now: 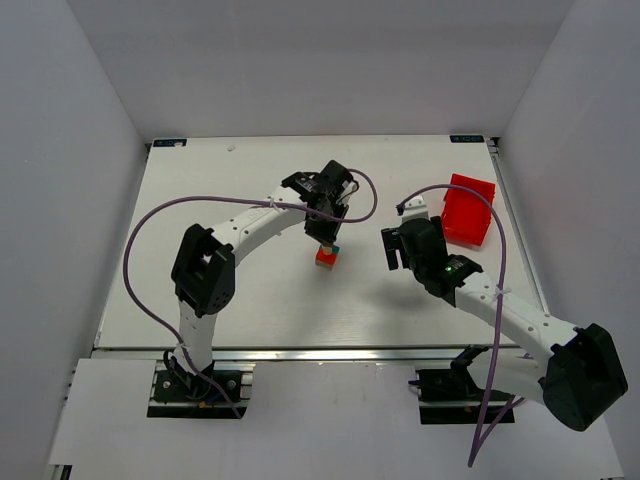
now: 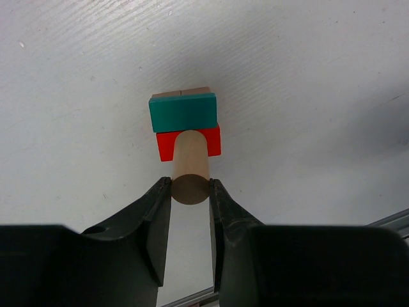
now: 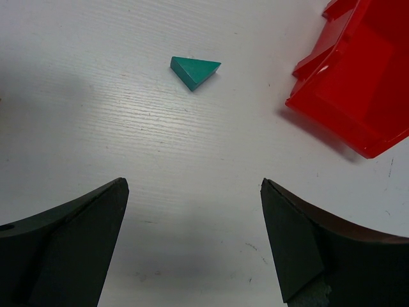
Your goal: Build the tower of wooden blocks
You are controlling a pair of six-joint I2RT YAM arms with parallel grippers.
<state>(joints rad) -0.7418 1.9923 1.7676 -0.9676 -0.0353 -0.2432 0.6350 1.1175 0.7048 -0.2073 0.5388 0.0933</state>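
Note:
The wood block tower [image 1: 326, 258] stands mid-table. In the left wrist view it shows a tan block [image 2: 182, 93], a teal block [image 2: 183, 112] and a red block [image 2: 167, 146]. My left gripper [image 2: 190, 182] is shut on a tan wooden cylinder [image 2: 190, 160], which hangs right over the red block; in the top view the left gripper [image 1: 325, 238] sits directly above the stack. A teal wedge [image 3: 195, 71] lies alone on the table, ahead of my right gripper [image 3: 192, 185]. The right gripper stands wide open with nothing between its fingers, to the right of the tower.
A red plastic bin [image 1: 468, 210] sits at the right of the table, close to the right gripper [image 1: 410, 240], and also fills the upper right of the right wrist view [image 3: 358, 83]. White walls enclose the table on three sides.

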